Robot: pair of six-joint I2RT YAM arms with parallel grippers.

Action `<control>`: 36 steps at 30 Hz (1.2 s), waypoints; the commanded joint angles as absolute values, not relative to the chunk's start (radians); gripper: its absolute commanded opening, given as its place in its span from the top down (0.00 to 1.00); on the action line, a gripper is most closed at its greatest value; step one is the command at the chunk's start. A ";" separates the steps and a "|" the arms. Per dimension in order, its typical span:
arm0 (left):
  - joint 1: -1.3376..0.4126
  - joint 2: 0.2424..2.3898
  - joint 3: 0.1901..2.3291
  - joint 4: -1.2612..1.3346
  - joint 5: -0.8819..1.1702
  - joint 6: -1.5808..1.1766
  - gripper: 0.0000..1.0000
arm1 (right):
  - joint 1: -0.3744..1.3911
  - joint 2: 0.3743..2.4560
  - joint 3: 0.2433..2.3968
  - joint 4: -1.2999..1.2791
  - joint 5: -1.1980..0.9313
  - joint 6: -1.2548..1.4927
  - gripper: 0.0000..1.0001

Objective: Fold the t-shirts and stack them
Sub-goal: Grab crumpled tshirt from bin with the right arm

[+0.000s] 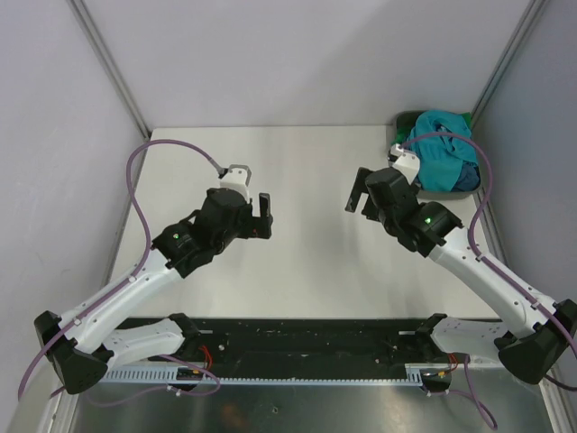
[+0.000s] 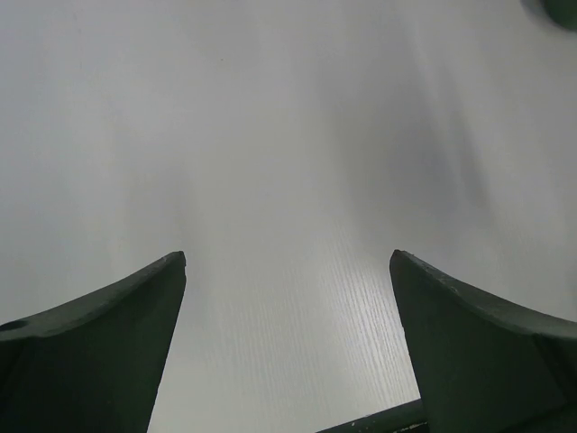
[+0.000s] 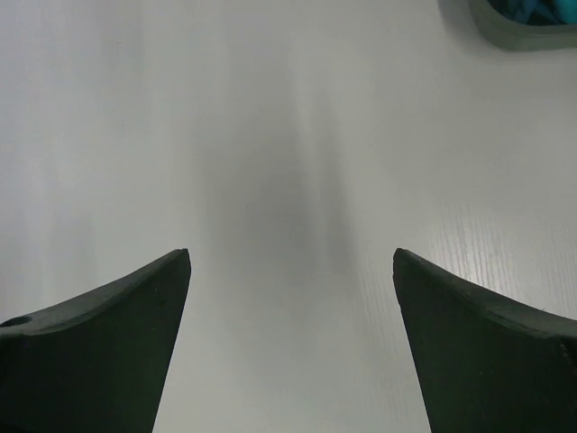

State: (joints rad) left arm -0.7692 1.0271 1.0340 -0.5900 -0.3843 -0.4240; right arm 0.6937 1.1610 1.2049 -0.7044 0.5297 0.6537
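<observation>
Crumpled teal cloth t-shirt [image 1: 439, 144] heaped in grey-green plastic bin [image 3: 523, 41] at far right table corner, duller blue cloth [image 1: 466, 176] beneath it. Right gripper [image 1: 356, 191] near bin's left side, fingers spread wide, empty, over bare white table [image 1: 306, 262]. Left gripper [image 1: 263, 216] well apart from shirts, likewise splayed, empty. Right arm's purple cable [image 1: 448, 134] arcs across heap.

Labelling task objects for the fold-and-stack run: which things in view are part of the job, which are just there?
Job: t-shirts, bunched in the bin, teal on top; left hand and right hand, both open, empty.
Just there: bin; purple cables; table.
</observation>
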 commanded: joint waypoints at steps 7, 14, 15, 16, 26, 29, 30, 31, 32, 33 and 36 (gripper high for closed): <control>-0.762 1.012 1.050 -0.578 -0.334 -0.377 0.01 | 0.639 1.156 1.248 -0.630 0.552 0.614 0.01; -0.763 1.019 1.052 -0.578 -0.307 -0.371 0.01 | 0.441 1.282 1.316 -0.472 0.538 0.503 0.01; -0.763 1.018 1.054 -0.577 -0.305 -0.370 0.01 | 0.402 1.307 1.335 -0.448 0.536 0.490 0.01; -0.762 1.017 1.055 -0.577 -0.305 -0.367 0.01 | 0.361 1.330 1.352 -0.424 0.527 0.481 0.01; -0.762 1.029 1.073 -0.567 -0.295 -0.351 0.01 | 0.075 1.649 1.551 -0.247 0.492 0.447 0.01; -0.759 1.041 1.086 -0.563 -0.290 -0.346 0.01 | 0.053 1.808 1.663 -0.247 0.505 0.419 0.01; -0.757 1.043 1.091 -0.562 -0.289 -0.343 0.01 | 0.049 1.859 1.708 -0.253 0.516 0.407 0.01; -0.755 1.044 1.095 -0.562 -0.287 -0.341 0.00 | 0.044 1.911 1.750 -0.262 0.520 0.401 0.01; -0.753 1.045 1.098 -0.560 -0.285 -0.338 0.01 | 0.039 1.958 1.794 -0.274 0.519 0.400 0.01; -0.751 1.047 1.100 -0.559 -0.285 -0.333 0.01 | 0.034 2.005 1.837 -0.289 0.515 0.402 0.01; -0.739 1.052 1.107 -0.557 -0.282 -0.319 0.00 | 0.024 2.133 1.971 -0.347 0.515 0.410 0.01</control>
